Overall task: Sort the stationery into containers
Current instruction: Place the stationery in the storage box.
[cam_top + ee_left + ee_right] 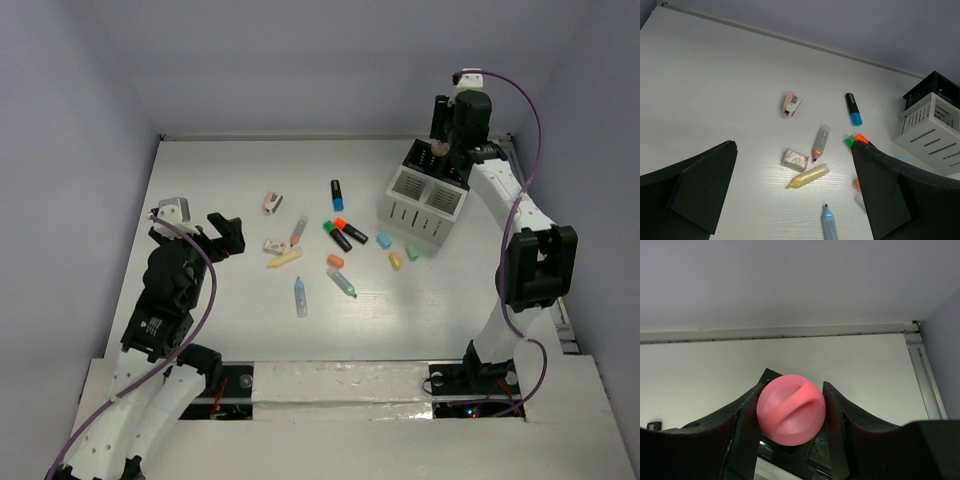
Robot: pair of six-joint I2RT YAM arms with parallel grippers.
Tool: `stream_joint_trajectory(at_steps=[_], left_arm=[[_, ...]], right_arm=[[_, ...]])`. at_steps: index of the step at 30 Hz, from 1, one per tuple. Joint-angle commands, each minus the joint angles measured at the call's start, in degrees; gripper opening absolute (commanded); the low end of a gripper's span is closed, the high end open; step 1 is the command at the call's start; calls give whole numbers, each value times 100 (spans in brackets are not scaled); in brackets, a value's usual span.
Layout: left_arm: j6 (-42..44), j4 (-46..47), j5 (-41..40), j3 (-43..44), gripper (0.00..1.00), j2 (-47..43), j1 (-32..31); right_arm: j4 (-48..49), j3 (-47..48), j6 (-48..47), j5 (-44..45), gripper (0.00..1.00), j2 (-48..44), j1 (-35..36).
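Note:
My right gripper (441,150) is shut on a round pink thing (791,409) and holds it over the black box (432,160), which is joined to the white slatted box (425,205). My left gripper (793,145) is open and empty above the table's left side (195,235). To its right lie a yellow pen (809,176), a small white piece (795,159), a grey pen with an orange tip (820,142) and a blue pen (828,224). Black highlighters with green (336,235) and orange (350,230) caps lie mid-table. Blue (384,240), yellow (394,260) and green (412,252) chunks lie near the white box.
A pink-and-white piece (272,203) and a blue-capped black highlighter (337,193) lie farther back. An orange chunk (335,262) and a pale pen (342,283) lie mid-table. Walls close the table at the back and both sides.

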Motion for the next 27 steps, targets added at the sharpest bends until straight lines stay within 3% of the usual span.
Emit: stream_joint_trajectory(at_steps=[1,19,22,27], left_arm=[[80,266,58,108,99,111,-23],[97,213,93,135,99,287,-23],[97,222,110,135,99,313,30],[106,230,136,135,99,322,30]], right_arm=[[392,-103,73,-289,19,-46,-50],[1042,-534,477,-660,22,402,-50],[1086,-622,504,-677,25,420,-50],[1122,-727,495,-642,45,402,-50]])
